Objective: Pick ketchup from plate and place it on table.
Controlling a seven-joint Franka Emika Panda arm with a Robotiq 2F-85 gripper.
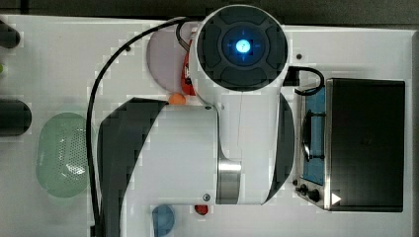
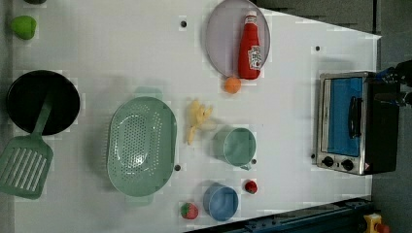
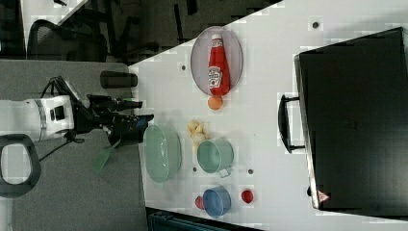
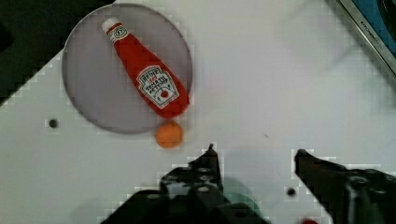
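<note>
Red and glossy, the ketchup (image 4: 147, 75) lies flat on the plate (image 4: 88, 93), a smooth lilac-grey disc, so nothing of the task is done yet: reaching, gripping, lifting and setting down on the white counter (image 4: 261, 84) all remain. The hand (image 4: 254, 151) hangs well above and apart from the bottle, its dark fingers (image 4: 210, 158) spread wide and holding nothing. A small orange ball (image 4: 169, 134) sits between hand and plate, touching the rim.

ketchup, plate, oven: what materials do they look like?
Ketchup: likely plastic, red with a printed label and white cap.
Plate: matte lilac-grey, probably plastic; no glare.
Oven: brushed-metal front frame, blue-tinted glass door, black casing.
</note>
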